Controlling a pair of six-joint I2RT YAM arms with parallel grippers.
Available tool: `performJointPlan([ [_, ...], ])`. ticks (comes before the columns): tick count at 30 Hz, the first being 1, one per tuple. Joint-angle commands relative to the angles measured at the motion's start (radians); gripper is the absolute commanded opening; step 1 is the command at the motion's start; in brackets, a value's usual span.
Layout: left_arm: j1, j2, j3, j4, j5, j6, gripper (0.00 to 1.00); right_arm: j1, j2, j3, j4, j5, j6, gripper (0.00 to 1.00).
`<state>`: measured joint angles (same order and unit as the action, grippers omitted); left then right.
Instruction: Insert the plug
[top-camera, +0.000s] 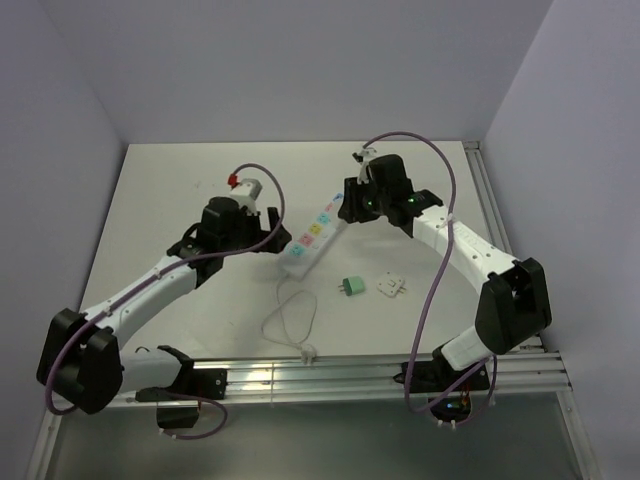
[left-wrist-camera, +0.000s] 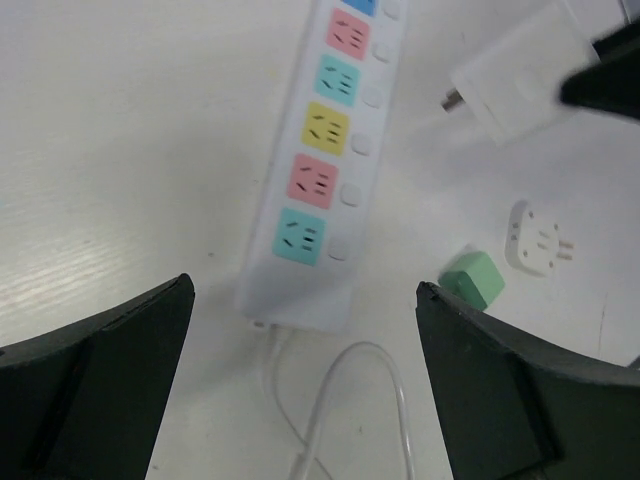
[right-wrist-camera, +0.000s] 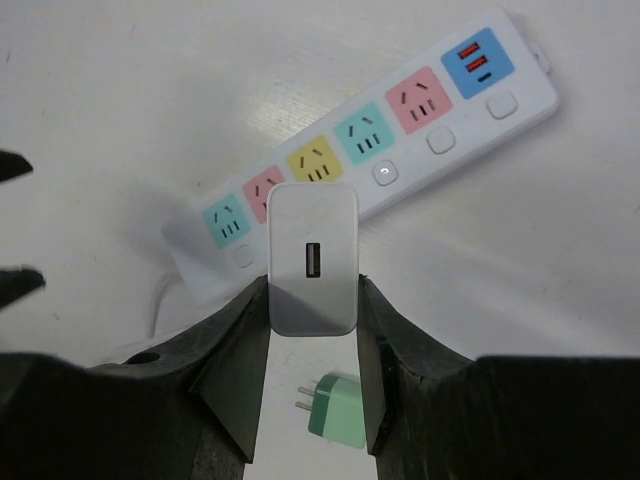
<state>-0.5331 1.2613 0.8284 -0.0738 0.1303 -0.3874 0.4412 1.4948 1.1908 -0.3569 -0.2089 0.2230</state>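
A white power strip (top-camera: 312, 236) with coloured sockets lies mid-table; it also shows in the left wrist view (left-wrist-camera: 325, 160) and the right wrist view (right-wrist-camera: 380, 150). My right gripper (right-wrist-camera: 312, 300) is shut on a white USB charger plug (right-wrist-camera: 312, 258) and holds it above the strip's far half. The plug's prongs show in the left wrist view (left-wrist-camera: 505, 85). In the top view the right gripper (top-camera: 350, 205) hovers over the strip's far half. My left gripper (left-wrist-camera: 305, 380) is open and empty above the strip's cable end, seen in the top view (top-camera: 268, 222).
A green plug (top-camera: 351, 287) and a white adapter (top-camera: 392, 288) lie on the table right of the strip's near end. The strip's white cable (top-camera: 290, 318) loops toward the front edge. Purple walls close in the table on three sides.
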Motion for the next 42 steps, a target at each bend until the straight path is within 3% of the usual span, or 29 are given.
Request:
performJointPlan([
  [1, 0.099, -0.054, -0.096, 0.063, -0.005, -0.122, 1.0, 0.066, -0.024, -0.006, 0.076, -0.006, -0.06, 0.0],
  [6, 0.215, -0.04, -0.167, 0.147, 0.114, -0.182, 0.99, 0.169, 0.001, -0.002, 0.102, -0.055, -0.151, 0.0],
  [19, 0.229, 0.02, -0.201, 0.25, 0.187, -0.22, 1.0, 0.244, 0.108, 0.064, 0.045, -0.032, -0.329, 0.0],
  [42, 0.231, 0.036, -0.252, 0.359, 0.285, -0.177, 1.0, 0.298, 0.242, 0.13, 0.065, 0.072, -0.349, 0.0],
])
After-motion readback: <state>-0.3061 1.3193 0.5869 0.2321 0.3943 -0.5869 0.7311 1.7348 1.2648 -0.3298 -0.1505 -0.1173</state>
